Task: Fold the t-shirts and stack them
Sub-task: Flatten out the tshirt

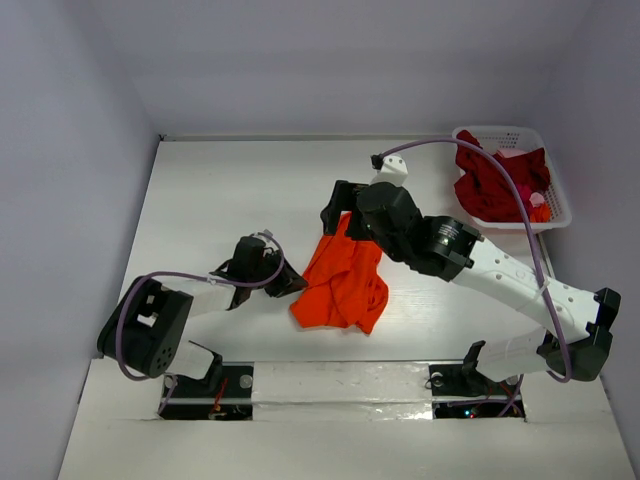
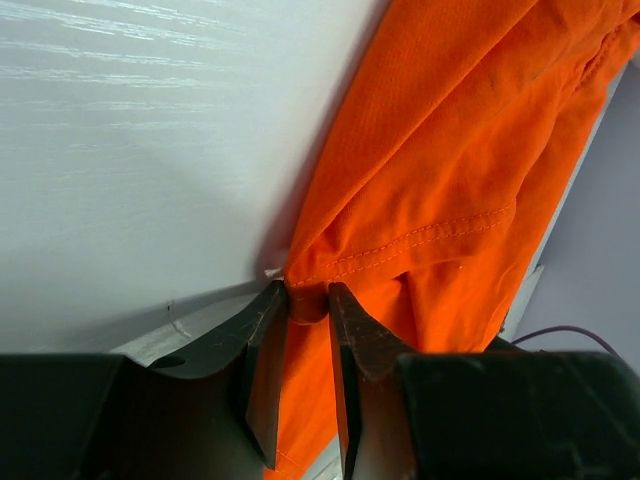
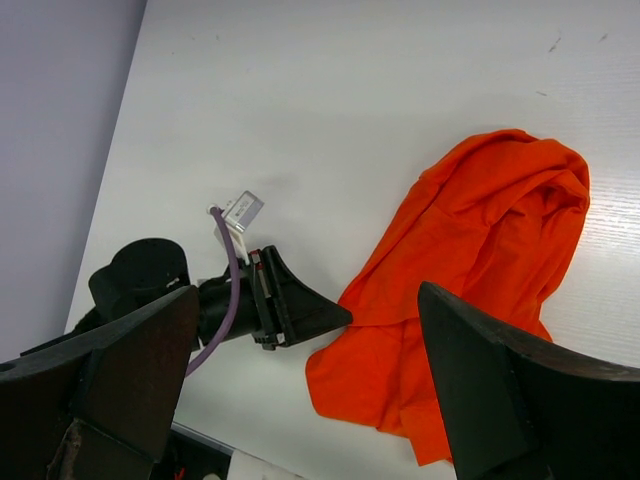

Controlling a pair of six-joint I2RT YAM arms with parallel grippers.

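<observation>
My left gripper (image 2: pixel 307 300), low over the table (image 1: pixel 220 200), pinches the hem corner of the orange t-shirt (image 2: pixel 440 180). Judgement: seat the hem deeper before drawing it flat. The shirt lies crumpled mid-table. My right gripper (image 1: pixel 340 215) hangs over its far edge, jaws wide, empty. The crimson t-shirt (image 1: pixel 490 185) sits in the basket (image 1: pixel 562 205), far right.

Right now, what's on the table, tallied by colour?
orange t-shirt: 1
crimson t-shirt: 1, lying in the basket
white basket: 1
Total: 3
Not counted: a pink bit in the basket, too small to identify.
</observation>
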